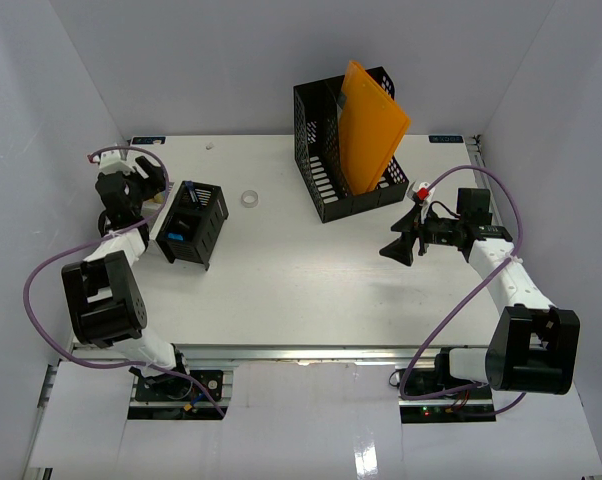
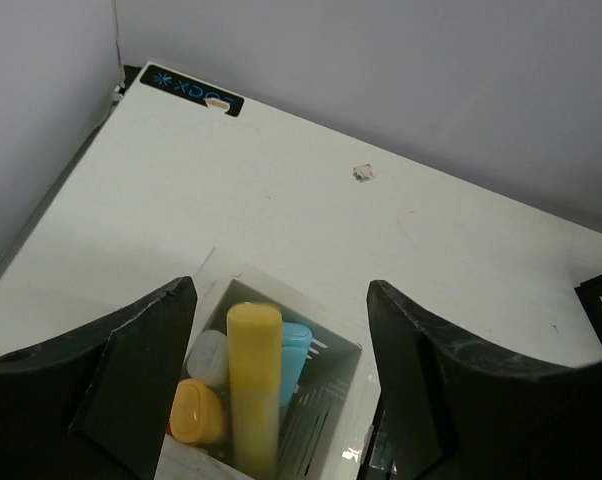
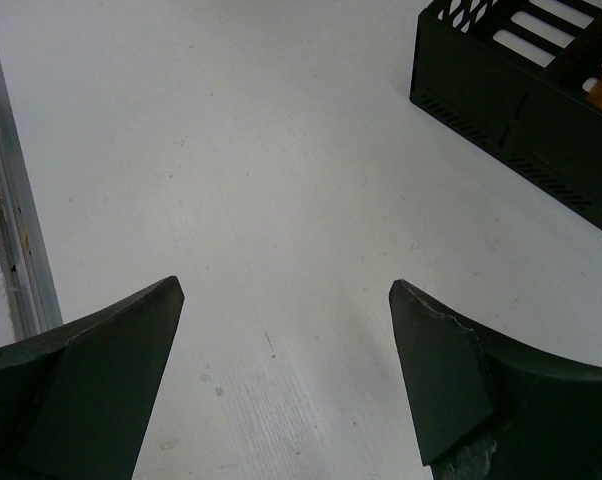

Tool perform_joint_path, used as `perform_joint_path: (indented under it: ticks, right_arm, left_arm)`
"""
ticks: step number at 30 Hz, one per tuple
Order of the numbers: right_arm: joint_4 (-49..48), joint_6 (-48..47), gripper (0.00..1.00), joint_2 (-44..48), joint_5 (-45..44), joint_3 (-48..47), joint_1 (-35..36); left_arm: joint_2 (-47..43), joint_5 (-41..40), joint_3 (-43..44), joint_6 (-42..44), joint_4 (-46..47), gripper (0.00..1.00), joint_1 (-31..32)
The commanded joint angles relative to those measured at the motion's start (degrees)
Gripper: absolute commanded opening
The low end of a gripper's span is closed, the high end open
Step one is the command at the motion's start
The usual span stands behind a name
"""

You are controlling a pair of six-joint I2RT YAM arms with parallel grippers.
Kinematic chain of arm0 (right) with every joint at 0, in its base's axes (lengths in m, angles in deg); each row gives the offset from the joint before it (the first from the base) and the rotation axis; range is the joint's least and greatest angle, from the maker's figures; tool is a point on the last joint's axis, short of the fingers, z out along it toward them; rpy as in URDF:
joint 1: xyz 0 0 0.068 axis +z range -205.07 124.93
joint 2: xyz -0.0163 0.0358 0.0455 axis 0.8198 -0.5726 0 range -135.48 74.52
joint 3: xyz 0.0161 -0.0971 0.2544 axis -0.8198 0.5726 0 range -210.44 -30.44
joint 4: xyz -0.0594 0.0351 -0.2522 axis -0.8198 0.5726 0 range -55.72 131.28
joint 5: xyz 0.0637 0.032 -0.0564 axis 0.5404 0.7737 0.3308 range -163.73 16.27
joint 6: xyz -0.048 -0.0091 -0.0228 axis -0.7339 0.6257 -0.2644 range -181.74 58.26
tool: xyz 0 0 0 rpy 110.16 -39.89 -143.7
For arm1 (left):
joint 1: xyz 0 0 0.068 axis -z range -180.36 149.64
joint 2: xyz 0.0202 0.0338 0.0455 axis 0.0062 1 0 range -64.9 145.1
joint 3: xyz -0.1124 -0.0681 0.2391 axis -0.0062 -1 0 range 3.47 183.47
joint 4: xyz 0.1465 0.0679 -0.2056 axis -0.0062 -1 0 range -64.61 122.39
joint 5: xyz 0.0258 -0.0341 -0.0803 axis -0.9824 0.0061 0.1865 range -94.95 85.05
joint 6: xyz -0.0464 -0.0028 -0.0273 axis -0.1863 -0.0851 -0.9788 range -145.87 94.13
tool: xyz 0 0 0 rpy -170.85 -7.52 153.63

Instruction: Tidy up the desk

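Note:
The white desk [image 1: 301, 280] fills the middle of the top view. My left gripper [image 1: 153, 192] is open at the far left, its jaws [image 2: 281, 290] spread to either side of a small white slotted box [image 2: 331, 400]. The box holds a yellow marker [image 2: 254, 380], a blue item [image 2: 296, 350], a white cap [image 2: 209, 357] and an orange cap [image 2: 196, 412]. My right gripper [image 1: 396, 247] is open and empty, well above bare desk [image 3: 231, 150] at the right, with nothing between its fingers [image 3: 286, 288].
A black mesh file holder [image 1: 326, 160] with an orange folder [image 1: 371, 125] stands at the back; its base shows in the right wrist view [image 3: 511, 110]. A small black mesh box [image 1: 193, 222] sits beside the left gripper. A clear tape ring [image 1: 248, 199] lies mid-left. The metal rail [image 3: 11, 200] edges the front.

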Motion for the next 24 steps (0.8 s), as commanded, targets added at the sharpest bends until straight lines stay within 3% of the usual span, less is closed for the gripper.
perform_joint_path:
  ticks: [1, 6, 9, 13, 16, 24]
  right_arm:
    - [0.4, -0.4, 0.9, -0.2, 1.4, -0.3, -0.3]
    - [0.5, -0.4, 0.9, 0.1, 1.5, -0.3, -0.3]
    - [0.6, -0.5, 0.9, 0.2, 1.7, -0.3, -0.3]
    - [0.7, -0.5, 0.9, 0.4, 1.8, -0.3, -0.3]
    - [0.8, -0.6, 0.9, 0.5, 1.7, -0.3, -0.3]
    - [1.0, -0.7, 0.9, 0.6, 2.0, -0.4, -0.6]
  left_arm:
    - [-3.7, 3.2, -0.8, -0.8, -1.2, 0.88, -0.2]
    - [-5.5, 7.0, 3.5, -4.4, -7.6, 0.96, 0.7]
    - [-5.8, 10.2, 7.4, -5.1, -13.4, 0.95, 3.3]
    - [-3.4, 14.4, 15.4, -5.4, -25.4, 0.84, 10.0]
    - [3.3, 14.4, 25.5, -3.6, -35.7, 0.71, 16.3]
    - [19.7, 2.3, 45.5, 7.6, -58.7, 0.64, 27.3]
